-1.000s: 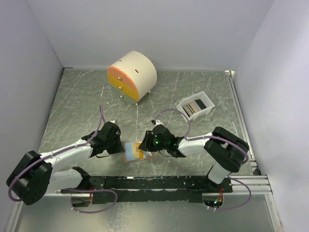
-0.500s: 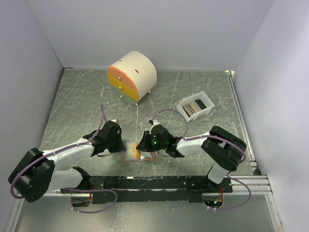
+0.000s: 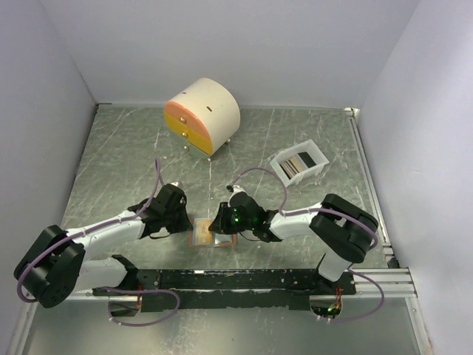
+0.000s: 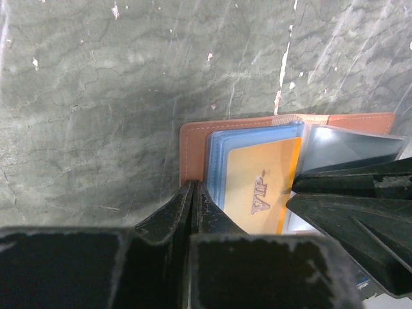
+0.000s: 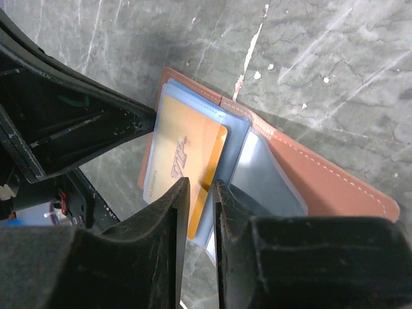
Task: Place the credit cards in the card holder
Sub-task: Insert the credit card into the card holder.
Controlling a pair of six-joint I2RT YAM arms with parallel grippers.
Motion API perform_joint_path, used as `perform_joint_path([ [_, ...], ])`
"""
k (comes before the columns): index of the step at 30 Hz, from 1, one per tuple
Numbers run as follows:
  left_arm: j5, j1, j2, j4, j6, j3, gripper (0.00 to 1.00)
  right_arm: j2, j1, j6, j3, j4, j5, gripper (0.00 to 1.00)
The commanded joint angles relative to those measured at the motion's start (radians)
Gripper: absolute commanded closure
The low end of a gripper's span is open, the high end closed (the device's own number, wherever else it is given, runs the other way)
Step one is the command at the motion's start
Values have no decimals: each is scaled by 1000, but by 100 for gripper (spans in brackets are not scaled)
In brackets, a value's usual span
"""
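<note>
Card holder [image 5: 322, 174], where is it?
Lying open on the tabletop [image 4: 96, 96], between both arms.
And the pincers?
The left pincer [image 4: 192, 193] is closed tight at its edge. The right pincer [image 5: 199, 193] is narrowly parted over the gold card [image 5: 190, 148], gripping nothing.

- Grey-green marbled table top [image 4: 116, 84]: matt, stone-look sheet, scuffed with white flecks and pale scratches.
- Salmon-brown folding card holder [image 5: 335, 190]: leather-like, matt, with pale stitching along its edge.
- Thin clear sleeves [image 5: 264, 174] inside it: glossy plastic with a bluish sheen.
- Flat gold card [image 4: 264, 183]: smooth satin plastic, darker "VIP" print.
- Tapering black fingers [image 4: 164, 219] of the left gripper [image 4: 193, 185]: matt hard plastic, edges worn pale.
- Round cream cabinet [image 3: 214, 103], upper middle of the top view: smooth, perhaps painted wood.
</note>
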Motion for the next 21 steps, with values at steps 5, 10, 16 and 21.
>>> perform_joint_path([
  [5, -10, -6, -63, -73, -6, 50, 88, -91, 8, -75, 33, -155, 86, 82],
  [10, 2, -6, -85, -89, -11, 72, 87, -56, 8, -65, 31, -117, 54, 86],
  [16, 27, -6, -85, -66, -27, 47, 89, -17, 10, -65, 32, -148, 55, 90],
  [21, 38, -6, -76, -46, -35, 27, 90, 6, 13, -70, 26, -164, 47, 91],
])
